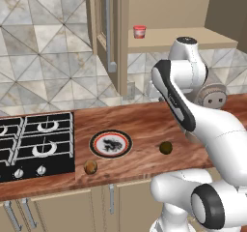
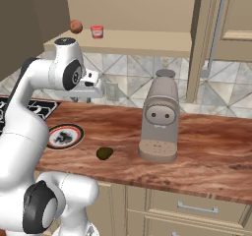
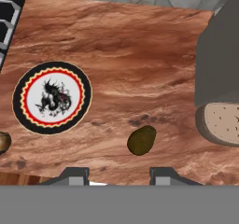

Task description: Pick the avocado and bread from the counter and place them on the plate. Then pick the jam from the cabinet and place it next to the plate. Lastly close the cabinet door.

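The gripper [image 3: 119,174] hangs released above the surface [image 3: 140,55], its fingertips spread with nothing between them. The avocado [image 3: 141,140] lies on the wood just beside the plate [image 3: 21,101], and the bread [image 1: 90,167] sits near the plate's other side. The jam [image 1: 139,31] stands on the shelf of the open cabinet [image 1: 159,4].

arm [image 1: 212,129]: glossy white, rounded links | joints: dark grey bands | base: white
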